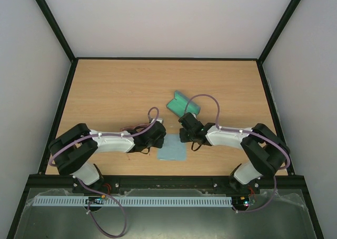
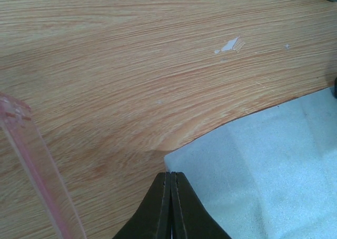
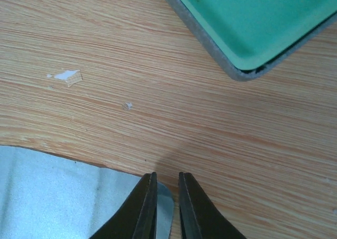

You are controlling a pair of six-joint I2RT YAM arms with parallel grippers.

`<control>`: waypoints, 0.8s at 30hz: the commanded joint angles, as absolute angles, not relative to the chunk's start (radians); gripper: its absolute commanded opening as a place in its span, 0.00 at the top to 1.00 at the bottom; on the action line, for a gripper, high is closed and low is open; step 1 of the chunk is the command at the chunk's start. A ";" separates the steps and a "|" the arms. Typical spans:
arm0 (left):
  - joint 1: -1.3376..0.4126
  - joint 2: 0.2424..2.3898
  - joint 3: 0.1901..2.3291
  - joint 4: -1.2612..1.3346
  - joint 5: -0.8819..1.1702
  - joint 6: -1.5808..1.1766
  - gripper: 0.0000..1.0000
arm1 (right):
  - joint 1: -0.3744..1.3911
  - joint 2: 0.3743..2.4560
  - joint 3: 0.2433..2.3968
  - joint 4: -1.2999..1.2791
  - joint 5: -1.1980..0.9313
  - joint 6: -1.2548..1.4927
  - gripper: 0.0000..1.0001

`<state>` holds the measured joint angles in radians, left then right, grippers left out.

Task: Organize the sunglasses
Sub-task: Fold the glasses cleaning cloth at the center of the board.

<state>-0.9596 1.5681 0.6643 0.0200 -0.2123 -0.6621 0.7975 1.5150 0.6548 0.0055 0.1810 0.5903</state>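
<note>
left fingers (image 2: 158, 212) pressed together — sunglasses (image 2: 39, 170) arm beside

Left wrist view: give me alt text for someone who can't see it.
The left pincer, shut, points at the corner of a light blue cloth lying on a wooden table. At the left edge, one pink translucent arm of the sunglasses crosses the frame; a small chip marks the wood farther off.

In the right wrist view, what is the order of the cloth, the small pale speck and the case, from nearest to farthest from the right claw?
1. cloth, lower left, reaching the tips of the right claw.
2. pale speck, up and to the left.
3. case, top right corner.
</note>
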 commanded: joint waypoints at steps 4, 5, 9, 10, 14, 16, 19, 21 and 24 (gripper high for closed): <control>-0.950 1.579 0.659 0.034 -0.227 -0.659 0.98 | 0.812 1.567 0.659 -0.035 0.174 0.589 0.91; -0.950 1.579 0.658 0.036 -0.227 -0.659 0.98 | 0.813 1.568 0.659 -0.038 0.174 0.589 0.93; -0.948 1.580 0.660 0.035 -0.225 -0.660 0.98 | 0.812 1.568 0.655 -0.034 0.173 0.590 0.98; -0.947 1.579 0.659 0.037 -0.224 -0.659 0.98 | 0.813 1.567 0.653 -0.034 0.173 0.591 0.99; -0.946 1.578 0.659 0.041 -0.221 -0.658 0.98 | 0.812 1.554 0.651 -0.035 0.175 0.591 0.98; -0.947 1.578 0.661 0.041 -0.219 -0.657 0.98 | 0.814 1.537 0.649 -0.037 0.176 0.592 0.99; -0.946 1.564 0.663 0.043 -0.212 -0.656 0.98 | 0.817 1.494 0.645 -0.045 0.176 0.592 0.99; -0.947 1.552 0.661 0.045 -0.208 -0.655 0.98 | 0.820 1.465 0.645 -0.054 0.176 0.592 0.99; -0.946 1.538 0.662 0.040 -0.203 -0.655 0.98 | 0.823 1.432 0.647 -0.071 0.180 0.594 0.99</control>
